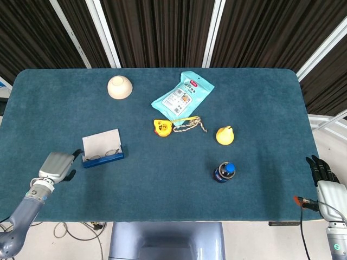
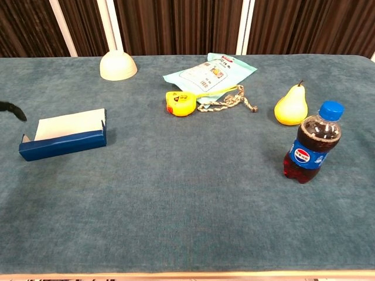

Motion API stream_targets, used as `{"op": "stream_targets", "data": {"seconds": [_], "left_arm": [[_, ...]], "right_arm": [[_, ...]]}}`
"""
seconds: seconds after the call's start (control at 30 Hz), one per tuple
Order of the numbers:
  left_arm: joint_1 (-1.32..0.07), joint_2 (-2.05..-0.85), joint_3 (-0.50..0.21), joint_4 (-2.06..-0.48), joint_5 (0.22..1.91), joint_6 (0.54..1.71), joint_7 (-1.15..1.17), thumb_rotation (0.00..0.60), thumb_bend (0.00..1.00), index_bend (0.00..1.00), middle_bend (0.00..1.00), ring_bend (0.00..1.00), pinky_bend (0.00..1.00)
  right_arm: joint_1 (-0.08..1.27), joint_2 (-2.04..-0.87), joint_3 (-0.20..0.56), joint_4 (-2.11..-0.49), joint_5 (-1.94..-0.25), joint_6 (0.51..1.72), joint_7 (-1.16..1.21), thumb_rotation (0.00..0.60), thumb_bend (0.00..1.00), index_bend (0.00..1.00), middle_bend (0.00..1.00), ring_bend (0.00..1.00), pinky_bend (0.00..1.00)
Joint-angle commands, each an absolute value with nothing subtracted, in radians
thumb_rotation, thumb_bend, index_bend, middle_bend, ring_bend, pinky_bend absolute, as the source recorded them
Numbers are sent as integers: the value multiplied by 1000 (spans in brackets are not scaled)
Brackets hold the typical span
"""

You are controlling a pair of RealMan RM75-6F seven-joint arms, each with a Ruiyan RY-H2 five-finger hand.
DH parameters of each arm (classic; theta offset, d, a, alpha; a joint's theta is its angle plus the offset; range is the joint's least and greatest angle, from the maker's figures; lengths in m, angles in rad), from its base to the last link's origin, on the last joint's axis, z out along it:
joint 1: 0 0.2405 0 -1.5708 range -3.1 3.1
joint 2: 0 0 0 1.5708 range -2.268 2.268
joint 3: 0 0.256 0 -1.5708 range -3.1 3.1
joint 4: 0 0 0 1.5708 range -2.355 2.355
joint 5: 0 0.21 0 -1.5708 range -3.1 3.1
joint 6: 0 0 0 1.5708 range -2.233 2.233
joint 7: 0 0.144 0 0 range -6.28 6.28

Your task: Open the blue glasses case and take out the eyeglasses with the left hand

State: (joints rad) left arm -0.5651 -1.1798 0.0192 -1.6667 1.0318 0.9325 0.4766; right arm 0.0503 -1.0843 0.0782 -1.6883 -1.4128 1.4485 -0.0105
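The blue glasses case [image 1: 102, 148] lies open on the left part of the table, its pale lid [image 1: 101, 142] folded back. The eyeglasses [image 1: 103, 157] rest inside along the blue front wall. In the chest view the case [image 2: 63, 139] shows its blue wall and white lining, with the glasses hidden. My left hand [image 1: 56, 166] hovers near the table's front-left, just left of and nearer than the case, holding nothing. Only a dark fingertip [image 2: 12, 108] of it shows in the chest view. My right hand [image 1: 325, 174] hangs beyond the table's right edge, empty.
A cream bowl [image 1: 120, 86] sits upside down at the back left. Mid-table are a teal snack bag [image 1: 182, 96], a yellow tape measure [image 1: 162, 128] and a braided cord [image 1: 191, 124]. A yellow pear [image 1: 225, 135] and a cola bottle [image 1: 224, 172] stand to the right.
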Motion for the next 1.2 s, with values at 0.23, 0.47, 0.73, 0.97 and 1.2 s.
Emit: {"op": "stream_targets", "data": {"seconds": [0.23, 0.47, 0.73, 0.97, 1.2], "left_arm": [[-582, -1211, 37, -1655, 975, 910, 527, 600, 394, 204, 975, 881, 969], [-591, -1222, 46, -1651, 935, 901, 551, 600, 394, 204, 975, 881, 969], [-597, -1209, 62, -1703, 947, 902, 562, 600, 394, 256, 982, 886, 972], [-606, -1145, 88, -1836, 994, 876, 547, 600, 394, 279, 988, 888, 974], [-628, -1174, 91, -1906, 1032, 857, 548, 600, 394, 248, 985, 888, 974]], "right_arm": [[51, -1083, 79, -1689, -1411, 1446, -8, 600, 171, 0, 0, 0, 209], [51, -1083, 77, -1691, -1411, 1444, -11, 600, 171, 0, 0, 0, 209], [50, -1082, 77, -1693, -1411, 1445, -11, 600, 173, 0, 0, 0, 209], [51, -1082, 77, -1692, -1412, 1443, -8, 600, 172, 0, 0, 0, 209], [51, -1082, 77, -1692, -1415, 1446, -6, 600, 172, 0, 0, 0, 209]]}}
